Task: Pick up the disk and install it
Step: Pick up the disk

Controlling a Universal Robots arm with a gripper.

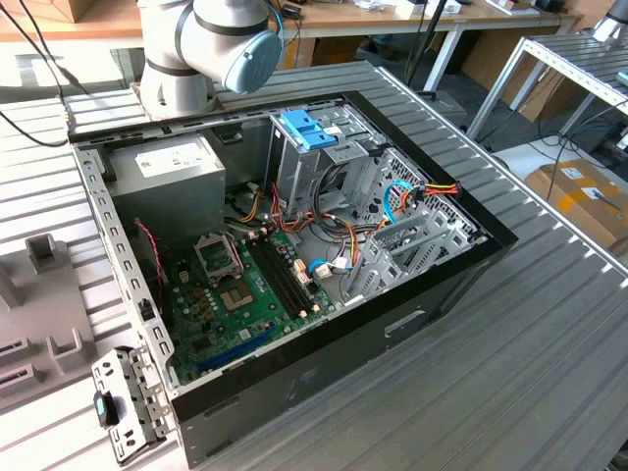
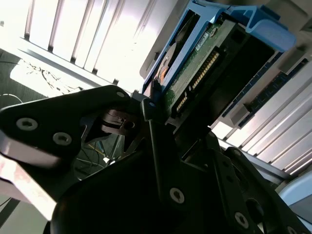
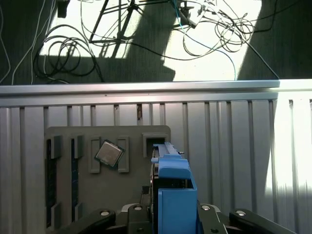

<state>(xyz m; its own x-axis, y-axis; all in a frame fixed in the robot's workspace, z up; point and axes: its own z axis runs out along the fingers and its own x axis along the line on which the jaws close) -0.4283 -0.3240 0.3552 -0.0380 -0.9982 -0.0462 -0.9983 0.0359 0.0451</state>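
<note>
Disk (image 3: 171, 171) (just one), clamped in tool (image 3: 173, 213)

Blue-railed disk (image 2: 195, 73) between the jaws

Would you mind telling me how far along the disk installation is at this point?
Pickup looks done: in both wrist views the gripper is clamped on the disk, which appears lifted above the grey holder. Installing is left: the disk is out over the slatted table, not yet in the open computer case.
</note>
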